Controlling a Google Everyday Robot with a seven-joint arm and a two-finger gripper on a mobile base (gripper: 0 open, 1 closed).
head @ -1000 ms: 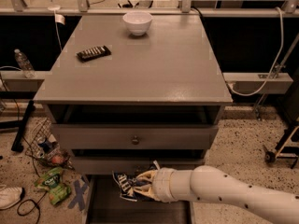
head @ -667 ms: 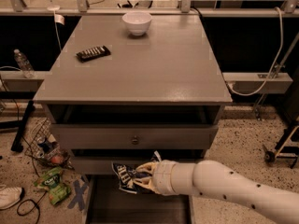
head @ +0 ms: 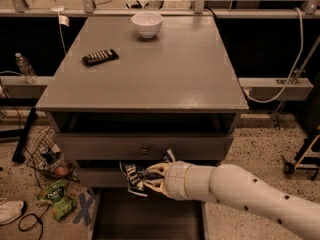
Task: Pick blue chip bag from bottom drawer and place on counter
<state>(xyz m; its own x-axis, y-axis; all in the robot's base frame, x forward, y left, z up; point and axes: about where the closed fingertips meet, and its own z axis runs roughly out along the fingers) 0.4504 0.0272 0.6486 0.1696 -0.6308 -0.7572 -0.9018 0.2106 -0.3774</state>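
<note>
The blue chip bag [head: 134, 175], dark navy foil with white lettering, hangs crumpled in my gripper [head: 153, 177]. The gripper is shut on the bag and holds it in the air above the open bottom drawer [head: 150, 216], in front of the cabinet's knobbed drawer front. My white arm reaches in from the lower right. The counter [head: 150, 69] is the grey-brown top of the cabinet, above and behind the bag.
A white bowl [head: 146, 24] stands at the counter's back edge and a small black item lies at its left. A green snack bag [head: 56, 198] and a wire basket [head: 47, 154] lie on the floor at the left. A water bottle [head: 25, 68] stands on a ledge.
My gripper has lifted the blue chip bag up out of the drawer. The arm has risen with it.
</note>
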